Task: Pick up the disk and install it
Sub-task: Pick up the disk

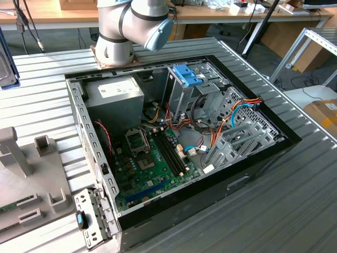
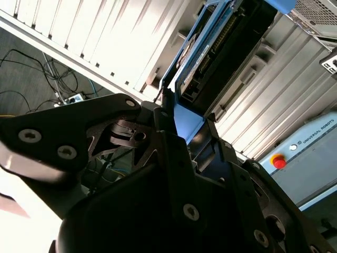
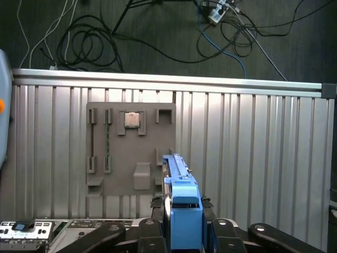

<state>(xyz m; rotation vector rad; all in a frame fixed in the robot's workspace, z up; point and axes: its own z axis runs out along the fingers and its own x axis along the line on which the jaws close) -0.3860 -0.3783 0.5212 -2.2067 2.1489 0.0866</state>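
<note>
In both wrist views my gripper (image 3: 183,224) is shut on the disk (image 3: 179,184). In the first wrist view the disk stands edge-on between the black fingers (image 3: 154,232), its bright blue carrier frame toward the camera. It hangs above the ribbed metal table, beside a grey fixture plate (image 3: 131,158). The second wrist view shows the disk (image 2: 231,42) from its flat side: dark body, blue frame along the edge, with the gripper (image 2: 181,124) clamped on its lower end. The open computer case (image 1: 179,132) lies on the table in the exterior view.
Inside the case stands a metal drive cage with a blue clip (image 1: 187,75), beside the motherboard (image 1: 152,158) and loose cables. The arm's base (image 1: 124,31) rises behind the case. A processor (image 3: 131,119) sits on the fixture plate. Cables lie on the floor (image 3: 158,37).
</note>
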